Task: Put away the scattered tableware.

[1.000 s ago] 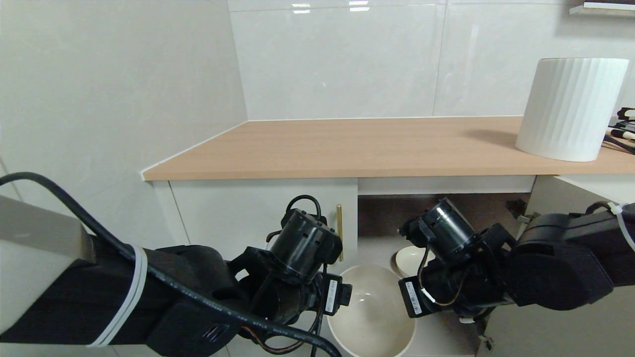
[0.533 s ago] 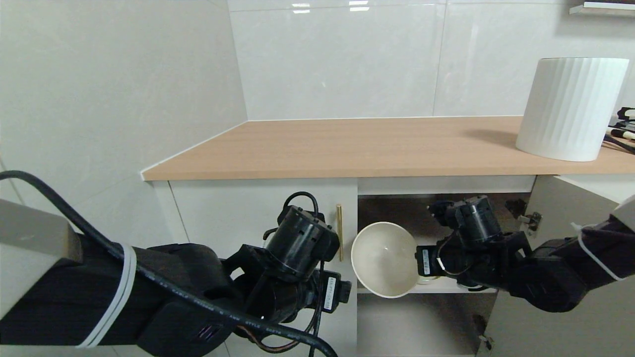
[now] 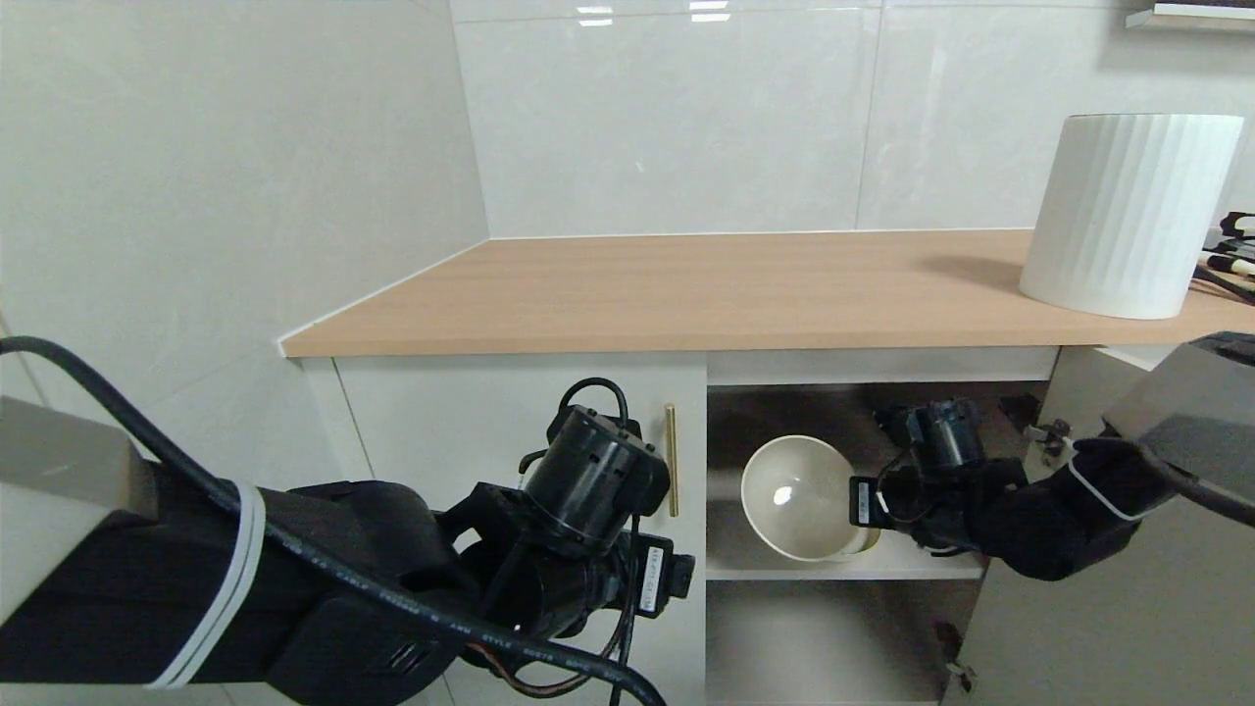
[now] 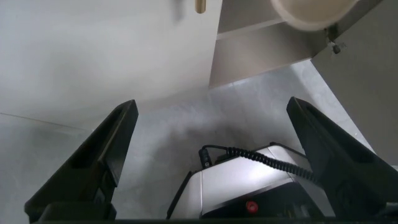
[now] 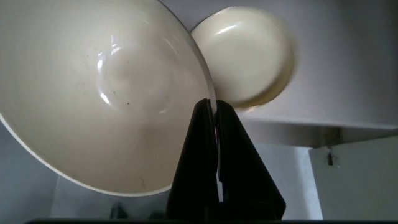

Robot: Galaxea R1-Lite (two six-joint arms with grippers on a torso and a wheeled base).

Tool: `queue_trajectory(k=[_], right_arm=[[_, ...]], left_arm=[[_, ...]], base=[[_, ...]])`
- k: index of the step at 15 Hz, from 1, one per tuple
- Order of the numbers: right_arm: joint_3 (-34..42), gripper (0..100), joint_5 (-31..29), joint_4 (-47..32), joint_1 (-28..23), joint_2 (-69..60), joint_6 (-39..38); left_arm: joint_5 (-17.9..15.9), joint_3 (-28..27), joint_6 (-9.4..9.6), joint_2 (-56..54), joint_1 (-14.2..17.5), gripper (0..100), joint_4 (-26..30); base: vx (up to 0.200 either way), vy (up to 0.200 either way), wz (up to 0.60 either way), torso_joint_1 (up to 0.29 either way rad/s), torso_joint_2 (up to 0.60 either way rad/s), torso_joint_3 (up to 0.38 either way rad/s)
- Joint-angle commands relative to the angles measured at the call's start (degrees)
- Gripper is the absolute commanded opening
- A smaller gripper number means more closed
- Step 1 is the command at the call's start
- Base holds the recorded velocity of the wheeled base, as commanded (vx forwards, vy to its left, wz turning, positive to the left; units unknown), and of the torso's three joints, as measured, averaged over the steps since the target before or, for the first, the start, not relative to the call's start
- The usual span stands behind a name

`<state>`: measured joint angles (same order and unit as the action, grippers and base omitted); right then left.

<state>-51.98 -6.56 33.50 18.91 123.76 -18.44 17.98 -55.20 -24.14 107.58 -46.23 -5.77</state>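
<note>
1. a pale tiled wall (image 3: 667,118) lines the corner behind a wooden countertop (image 3: 686,289).
2. the left gripper (image 4: 211,104) hangs low over the grey floor (image 4: 168,137), its fingers spread wide with nothing between them.
3. the closed cabinet door (image 3: 510,422) carries a gold handle (image 3: 672,459).
4. in the open compartment beside it, the large bowl (image 3: 796,495) is tilted over the shelf (image 3: 843,567), hollow facing outward; whether it touches the shelf is unclear.
5. the right gripper (image 3: 863,500) pinches the large bowl's rim.
6. a small bowl (image 5: 245,56) sits on the shelf just behind.
7. the open door (image 3: 1079,608) stands at the right, below a white ribbed container (image 3: 1132,211) on the countertop.
</note>
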Motion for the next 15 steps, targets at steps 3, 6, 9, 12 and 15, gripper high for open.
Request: queue_trajectory(k=[3, 6, 9, 12, 15], right_arm=[[-4.7, 0, -0.8, -0.8, -2.4, 4.2, -2.6], [-8.8, 0, -2.1, -2.2, -4.2, 8.0, -4.0], [-11.1, 0, -3.0, -2.2, -5.6, 10.9, -4.0], [-12.3, 0, -3.4, -2.2, -6.3, 12.8, -4.0], [-12.9, 0, -3.7, -2.2, -6.8, 13.5, -3.8]], left_arm=[[0.0, 0.0, -0.03, 0.1, 0.0, 100, 0.0], [0.0, 0.0, -0.03, 0.1, 0.0, 100, 0.0], [0.0, 0.0, -0.03, 0.1, 0.0, 100, 0.0], [0.0, 0.0, -0.03, 0.1, 0.0, 100, 0.0], [0.0, 0.0, -0.03, 0.1, 0.0, 100, 0.0]], base=[[0.000, 0.000, 0.00, 0.000, 0.00, 0.000], [0.000, 0.000, 0.00, 0.000, 0.00, 0.000], [0.000, 0.000, 0.00, 0.000, 0.00, 0.000], [0.000, 0.000, 0.00, 0.000, 0.00, 0.000], [0.000, 0.000, 0.00, 0.000, 0.00, 0.000]])
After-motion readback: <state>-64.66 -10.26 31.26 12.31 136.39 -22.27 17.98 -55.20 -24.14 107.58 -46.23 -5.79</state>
